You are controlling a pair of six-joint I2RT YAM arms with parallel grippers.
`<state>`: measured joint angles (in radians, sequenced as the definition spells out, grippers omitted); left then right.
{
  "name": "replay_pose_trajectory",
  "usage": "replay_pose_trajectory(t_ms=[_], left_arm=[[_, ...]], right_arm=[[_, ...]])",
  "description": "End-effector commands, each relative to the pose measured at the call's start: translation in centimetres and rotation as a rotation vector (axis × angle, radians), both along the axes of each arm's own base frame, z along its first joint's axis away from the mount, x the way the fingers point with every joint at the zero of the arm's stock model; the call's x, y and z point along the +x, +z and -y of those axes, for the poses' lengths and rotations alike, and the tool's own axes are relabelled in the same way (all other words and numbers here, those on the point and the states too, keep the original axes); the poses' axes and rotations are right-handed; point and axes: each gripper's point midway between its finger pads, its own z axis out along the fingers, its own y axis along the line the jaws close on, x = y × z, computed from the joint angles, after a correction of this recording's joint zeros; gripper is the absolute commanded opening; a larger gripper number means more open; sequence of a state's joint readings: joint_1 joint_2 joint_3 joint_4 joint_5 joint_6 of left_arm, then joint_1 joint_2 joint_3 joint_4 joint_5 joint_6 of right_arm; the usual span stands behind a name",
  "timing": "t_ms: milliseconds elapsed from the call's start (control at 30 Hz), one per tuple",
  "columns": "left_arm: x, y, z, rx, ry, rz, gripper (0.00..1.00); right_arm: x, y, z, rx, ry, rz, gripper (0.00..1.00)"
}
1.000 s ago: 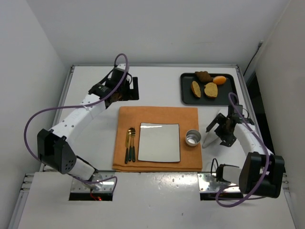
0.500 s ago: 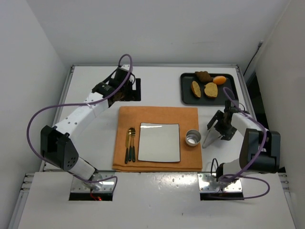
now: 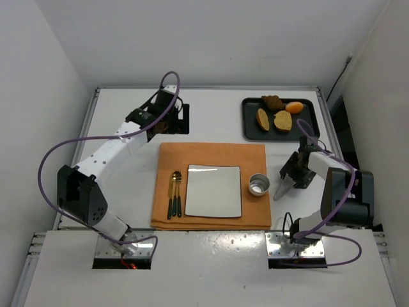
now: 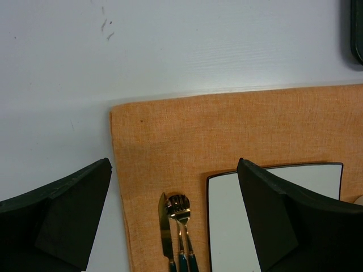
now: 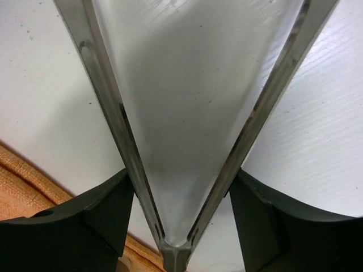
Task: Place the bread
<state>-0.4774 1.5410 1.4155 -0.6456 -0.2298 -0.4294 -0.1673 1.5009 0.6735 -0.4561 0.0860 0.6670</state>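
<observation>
Bread not yet placed
Right end effector (image 5: 177, 218) pinches metal tongs (image 3: 280, 190) right of the bare square plate (image 3: 213, 190); bread slices (image 3: 283, 120) lie in the tray (image 3: 249, 132) beyond it; left end effector (image 4: 173, 211) spread.

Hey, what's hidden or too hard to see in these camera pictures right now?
Right wrist view: the tips of the tongs, cut off by the top edge.
Left wrist view: the handles of the cutlery, cut off by the bottom edge.
Top view: what kind of bread, too small to tell.
</observation>
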Motion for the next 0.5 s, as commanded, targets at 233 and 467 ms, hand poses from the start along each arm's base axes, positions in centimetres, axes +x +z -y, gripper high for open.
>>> replay_pose_trajectory(t_ms=[233,467], left_arm=[[0.4,1.9,0.5,-0.002,-0.025,0.046,0.99],[0.6,1.9,0.8,-0.014,-0.025,0.042,0.99]], right_arm=[[0.6,2.3,0.6,-0.035,-0.046,0.057,0.38],[3.8,12.8,1.4,-0.082,-0.055,0.291,0.35]])
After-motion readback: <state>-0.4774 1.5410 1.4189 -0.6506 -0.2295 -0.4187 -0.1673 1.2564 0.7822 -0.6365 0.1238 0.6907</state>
